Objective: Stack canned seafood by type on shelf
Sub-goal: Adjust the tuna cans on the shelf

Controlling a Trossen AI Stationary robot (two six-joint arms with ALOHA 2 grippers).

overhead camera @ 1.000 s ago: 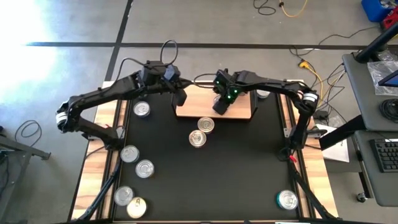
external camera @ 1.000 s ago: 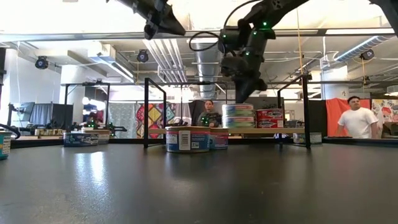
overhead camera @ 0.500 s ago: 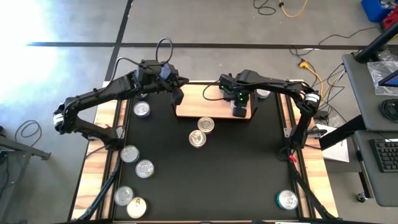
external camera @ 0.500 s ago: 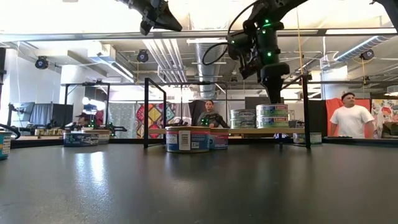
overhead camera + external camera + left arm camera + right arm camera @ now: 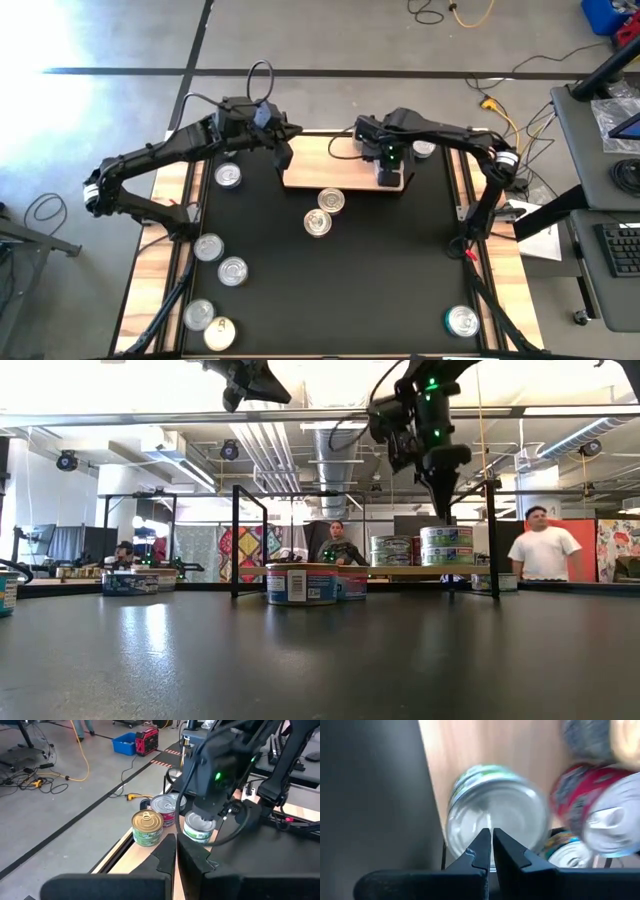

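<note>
The shelf (image 5: 330, 172), a light-wood board with black wire posts, sits at the table's far middle. Green-labelled tins (image 5: 446, 546) stand on its right part, and more tins (image 5: 392, 550) are beside them. My right gripper (image 5: 441, 512) is shut and points straight down just over the silver lid (image 5: 495, 815) of the top green tin; the low view shows a small gap. My left gripper (image 5: 283, 156) hovers shut, high over the shelf's left end. In the left wrist view a gold-lidded tin (image 5: 147, 827) and a red-labelled tin (image 5: 167, 808) stand on the shelf board.
Loose tins stand on the black table: two just in front of the shelf (image 5: 331, 201) (image 5: 318, 222), one at far left (image 5: 231, 176), several at near left (image 5: 208, 247) (image 5: 220, 332), and one at near right (image 5: 462, 321). People show in the room behind (image 5: 542, 552).
My right gripper has swung from the shelf's middle toward its right end, turned from slanted to pointing straight down, then risen a little. The green-labelled tins under it have slid along the shelf toward its right end. My left gripper has drifted slightly to the left and up.
</note>
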